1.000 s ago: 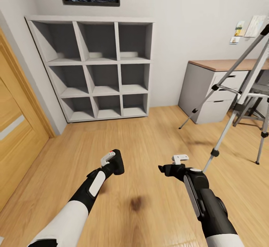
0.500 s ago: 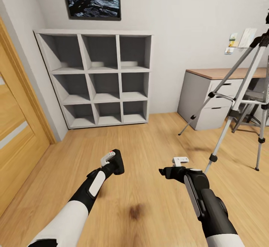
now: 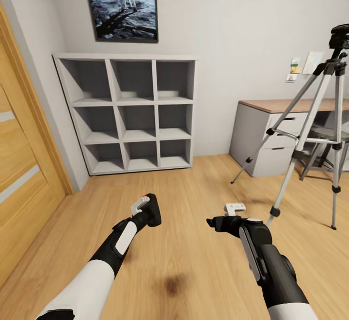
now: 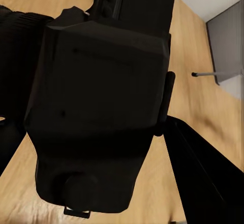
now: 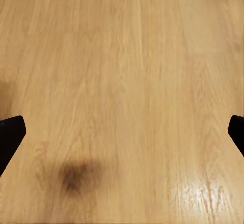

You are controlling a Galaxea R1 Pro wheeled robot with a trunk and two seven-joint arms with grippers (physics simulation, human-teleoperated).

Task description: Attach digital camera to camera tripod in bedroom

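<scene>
The digital camera (image 4: pixel 101 107), a chunky black block, sits between the dark fingers (image 4: pixel 203 175) of my left gripper (image 3: pixel 148 209), which is shut on it low over the floor. In the head view it shows as a black lump (image 3: pixel 154 213) at the arm's end. The camera tripod (image 3: pixel 310 131) stands on the floor at the right, silver legs spread, black head (image 3: pixel 341 36) on top. My right gripper (image 3: pixel 214 223) hangs open over bare floor, left of the nearest tripod leg; its two fingertips (image 5: pixel 10 132) sit far apart at the edges of the right wrist view.
Grey cubby shelves (image 3: pixel 128 111) stand against the back wall under an astronaut poster (image 3: pixel 121 5). A wooden door (image 3: pixel 22 150) lines the left. A desk with drawers (image 3: pixel 271 131) and a stool (image 3: pixel 329 138) stand behind the tripod. Light wood floor (image 3: pixel 194 189) lies between.
The head view has tilted up, so shelves, desk and tripod sit lower in the picture and the poster and tripod head now show. Both arms hold their poses.
</scene>
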